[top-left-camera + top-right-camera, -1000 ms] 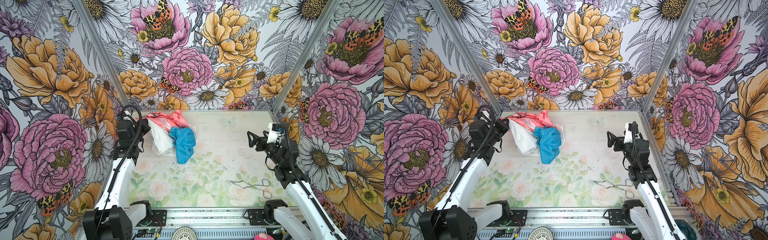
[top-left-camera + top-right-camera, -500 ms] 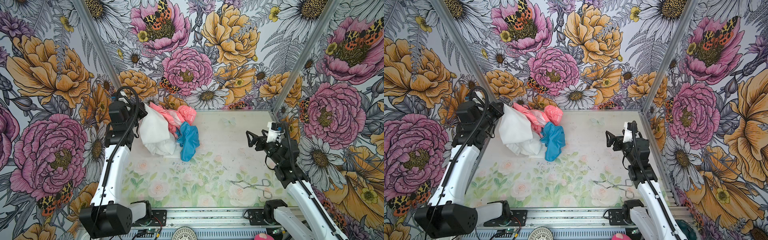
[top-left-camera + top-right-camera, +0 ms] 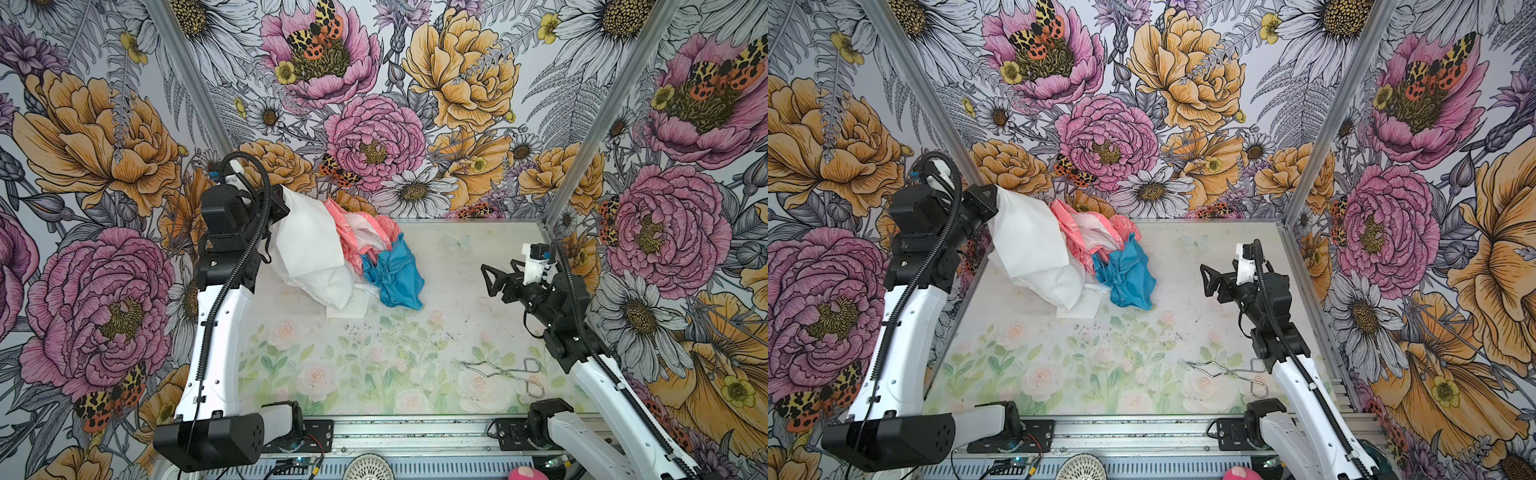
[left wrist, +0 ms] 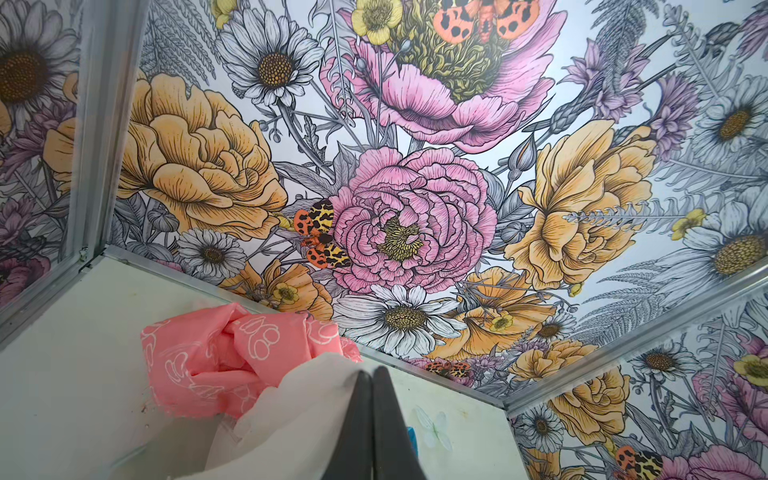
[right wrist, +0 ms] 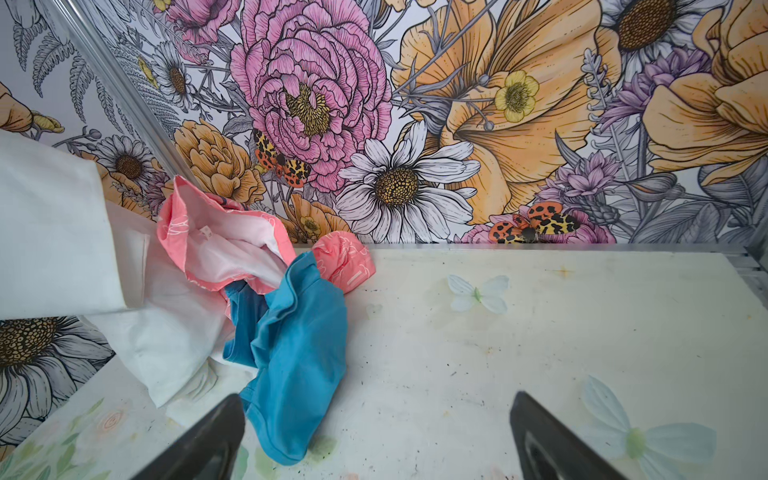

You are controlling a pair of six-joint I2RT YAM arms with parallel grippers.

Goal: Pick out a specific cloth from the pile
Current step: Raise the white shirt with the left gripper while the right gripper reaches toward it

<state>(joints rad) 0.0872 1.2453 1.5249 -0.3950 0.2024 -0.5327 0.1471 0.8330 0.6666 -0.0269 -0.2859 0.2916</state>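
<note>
The white cloth [image 3: 309,249] [image 3: 1030,245] hangs in a wide sheet from my left gripper [image 3: 282,203] [image 3: 990,199], which is shut on its top edge, raised near the back left corner. In the left wrist view the fingers [image 4: 361,399] press together on the white fabric [image 4: 291,415]. Its lower folds lie on the table against the pile: the coral-pink patterned cloth [image 3: 357,232] [image 5: 199,232] and the bright blue cloth [image 3: 395,278] [image 5: 299,332]. My right gripper [image 3: 492,278] [image 5: 378,399] stands open and empty, apart to the right of the blue cloth.
Metal tongs [image 3: 503,370] [image 3: 1225,370] lie on the table at the front right, near the right arm's base. Flowered walls close the left, back and right sides, and the pile sits close to the back left corner [image 4: 89,253].
My left gripper has risen with the white cloth, spreading it out. The pink and blue cloths were dragged up and shifted. The right arm has shifted slightly to the left.
</note>
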